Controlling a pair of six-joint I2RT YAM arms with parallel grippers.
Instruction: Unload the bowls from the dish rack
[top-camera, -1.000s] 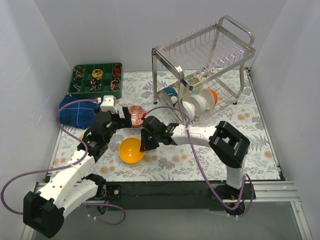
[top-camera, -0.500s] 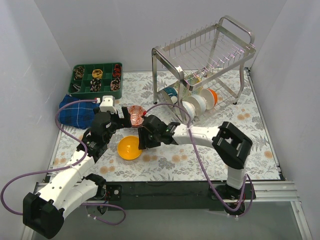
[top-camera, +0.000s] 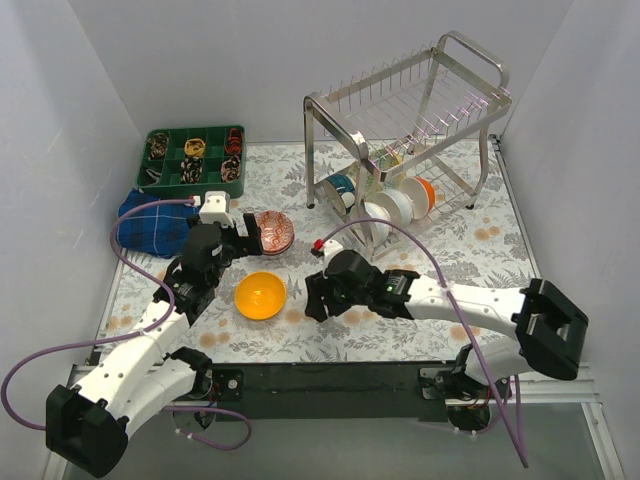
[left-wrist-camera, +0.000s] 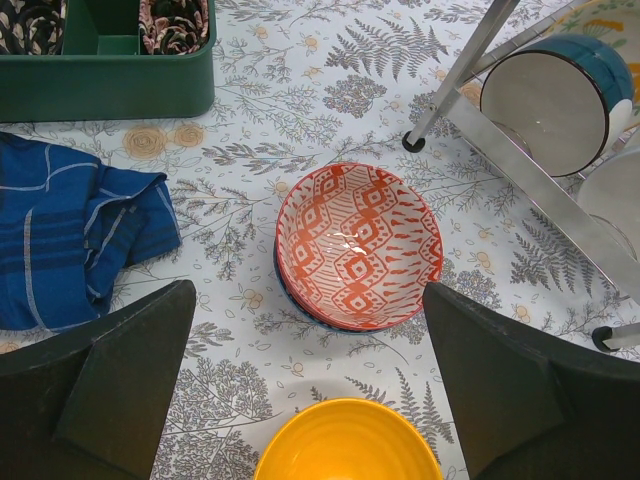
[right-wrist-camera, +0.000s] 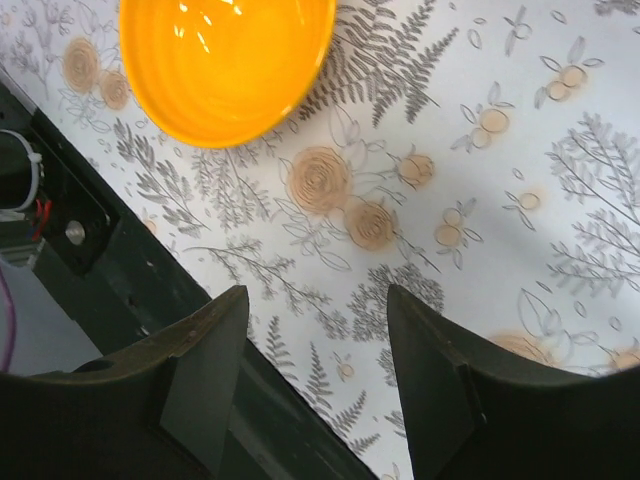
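Bowls (top-camera: 396, 207) are stood on edge in the lower tier of the dish rack (top-camera: 309, 135) toward the far-right corner of the bench (top-camera: 500, 270), back and right of the right claw (right-wrist-camera: 315, 310), which is spread, empty and nearer.

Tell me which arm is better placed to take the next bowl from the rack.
Right, probably: the right gripper is open, empty and on the rack's side; the left gripper hovers by the red bowl.
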